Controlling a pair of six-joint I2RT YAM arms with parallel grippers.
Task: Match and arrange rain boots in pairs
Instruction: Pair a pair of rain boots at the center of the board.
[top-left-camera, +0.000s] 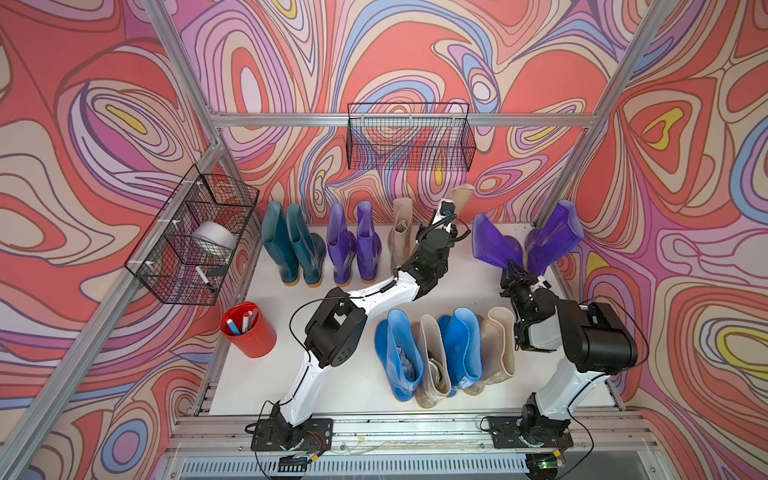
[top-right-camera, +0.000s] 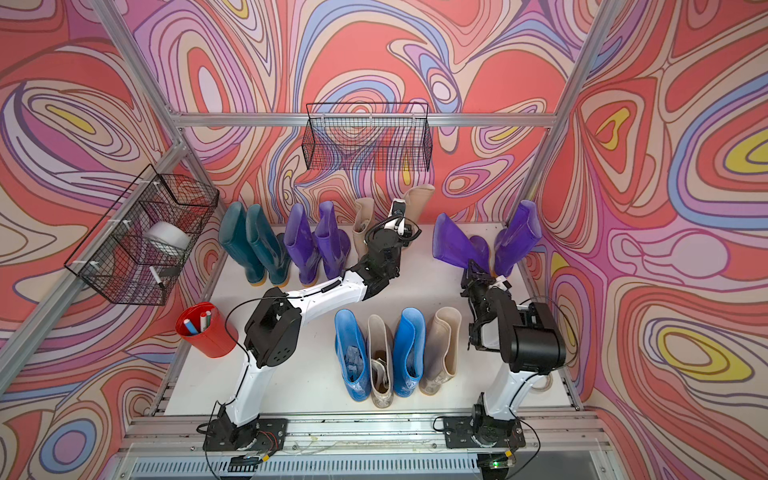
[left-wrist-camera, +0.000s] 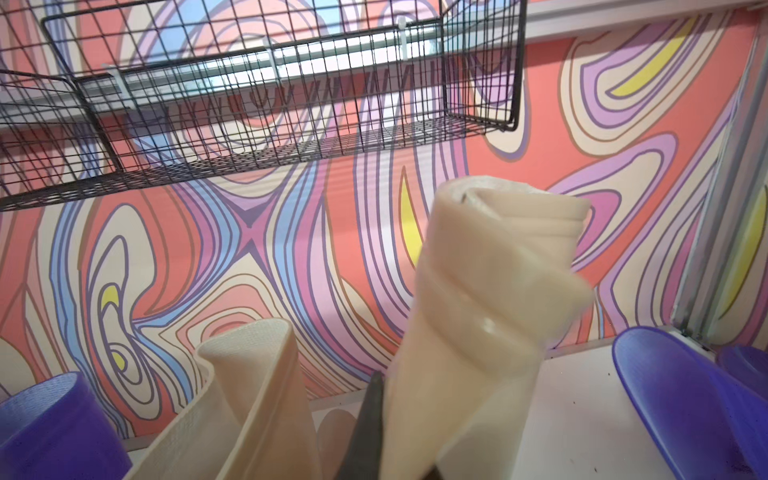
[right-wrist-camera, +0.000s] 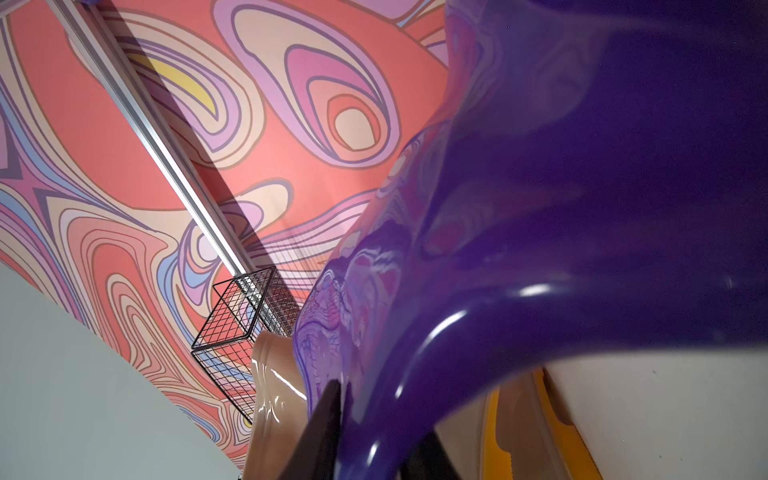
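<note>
Along the back wall stand a teal pair (top-left-camera: 291, 245), a purple pair (top-left-camera: 353, 245) and one upright beige boot (top-left-camera: 401, 232). Just beside it the left gripper (top-left-camera: 456, 224) is pinched tight on a tilted beige boot (top-left-camera: 463, 195). Further right, the right gripper (top-left-camera: 515, 268) is partly open at a leaning purple boot (top-left-camera: 492, 243), with its purple mate (top-left-camera: 552, 237) leaning the other way beside it.

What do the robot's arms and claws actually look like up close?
The left arm and right arm share one design: smooth white shells between bulky black joint housings, with thin black cables running alongside. Each is bolted to a flat black base plate. The left gripper and right gripper are black, ending in slim dark fingers.
</note>
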